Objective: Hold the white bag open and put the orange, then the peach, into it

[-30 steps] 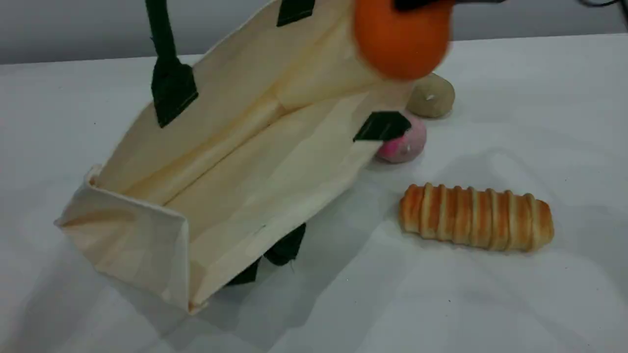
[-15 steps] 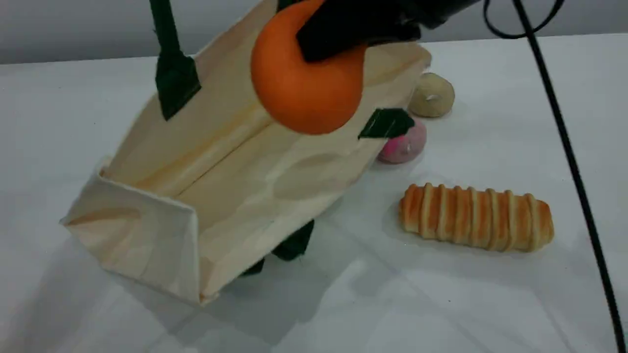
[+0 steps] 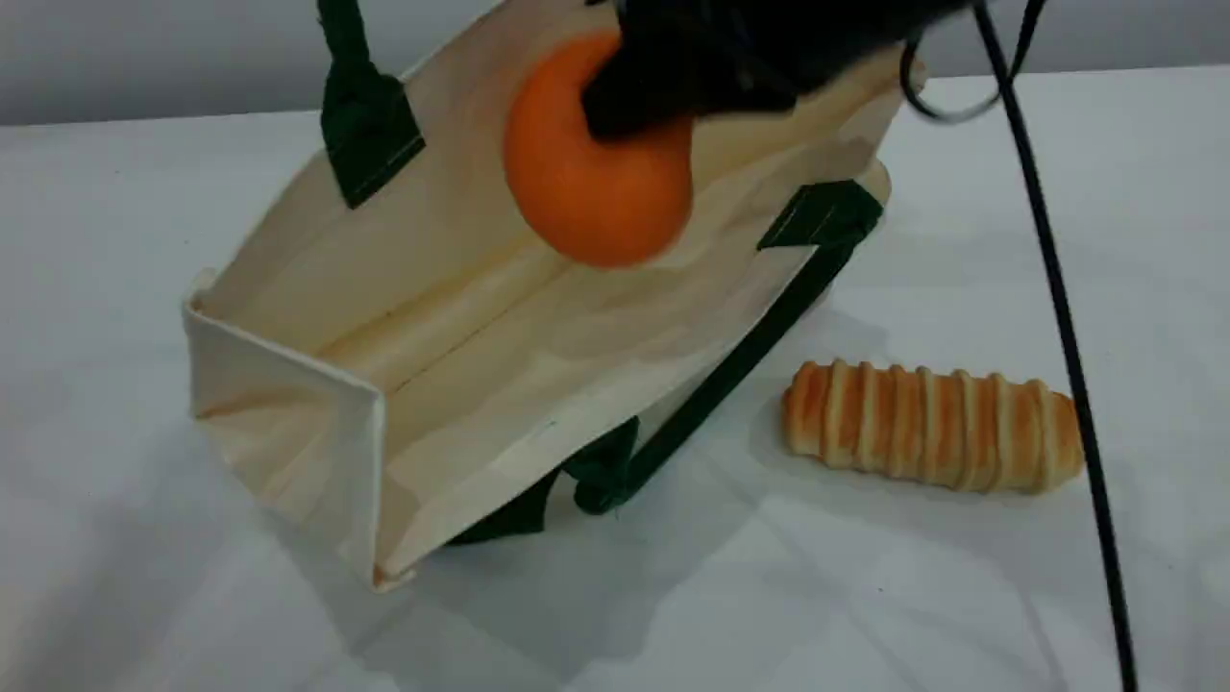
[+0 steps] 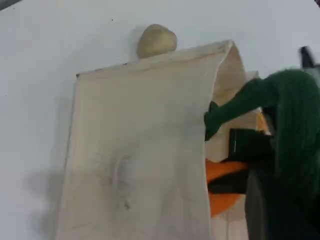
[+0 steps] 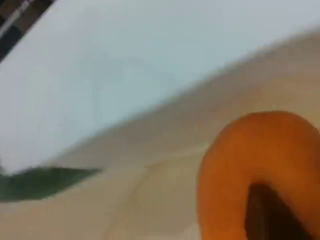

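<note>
The white bag [image 3: 538,327] hangs tilted with its mouth toward the scene camera. Its far green rope handle [image 3: 344,38] runs up out of the top edge. In the left wrist view my left gripper [image 4: 272,200] is shut on that handle [image 4: 290,115]. The orange [image 3: 596,168] hangs inside the bag's mouth, just above the inner wall, with my right gripper [image 3: 673,82] shut on its top. The right wrist view shows the orange [image 5: 250,165] close up, with a dark fingertip [image 5: 272,215] pressed into it. The peach is hidden behind the bag.
A striped bread loaf [image 3: 932,428] lies on the table to the bag's right. A black cable [image 3: 1062,298] hangs down past it. A beige ball [image 4: 156,40] sits beyond the bag's far edge. The bag's near handle [image 3: 711,384] hangs along its outer side.
The orange has come left and down from above the bag's right rim into its mouth. The bag has swung right, covering the peach and the beige ball in the scene view.
</note>
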Action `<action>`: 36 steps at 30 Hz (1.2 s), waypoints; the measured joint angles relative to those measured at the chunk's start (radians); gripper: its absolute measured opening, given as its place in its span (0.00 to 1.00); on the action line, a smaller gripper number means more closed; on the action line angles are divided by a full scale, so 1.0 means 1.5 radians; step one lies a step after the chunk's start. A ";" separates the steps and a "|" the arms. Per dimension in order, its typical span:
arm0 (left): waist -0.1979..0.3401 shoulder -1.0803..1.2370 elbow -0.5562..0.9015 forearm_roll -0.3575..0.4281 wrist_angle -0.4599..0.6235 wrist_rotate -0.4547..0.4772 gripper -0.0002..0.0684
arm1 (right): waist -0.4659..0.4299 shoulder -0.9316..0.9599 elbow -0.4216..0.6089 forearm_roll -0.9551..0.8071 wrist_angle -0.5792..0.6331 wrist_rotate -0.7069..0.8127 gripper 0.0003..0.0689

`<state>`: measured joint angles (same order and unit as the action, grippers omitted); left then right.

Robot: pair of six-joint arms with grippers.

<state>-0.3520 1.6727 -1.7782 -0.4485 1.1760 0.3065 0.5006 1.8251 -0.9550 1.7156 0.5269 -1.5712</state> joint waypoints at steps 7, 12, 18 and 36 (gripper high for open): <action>0.000 0.000 0.000 0.003 0.001 0.000 0.12 | 0.002 0.033 0.000 0.020 0.041 0.001 0.06; 0.000 0.001 0.000 0.003 0.001 0.000 0.12 | 0.002 0.033 0.000 0.021 0.061 0.001 0.16; 0.000 0.001 0.000 0.020 0.001 0.000 0.12 | 0.002 0.033 0.000 0.021 0.059 0.001 0.49; 0.040 -0.004 0.000 0.060 -0.015 -0.018 0.12 | -0.003 -0.064 0.004 -0.012 -0.151 0.001 0.78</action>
<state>-0.2922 1.6661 -1.7782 -0.3591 1.1528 0.2801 0.4967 1.7297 -0.9497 1.6972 0.3000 -1.5693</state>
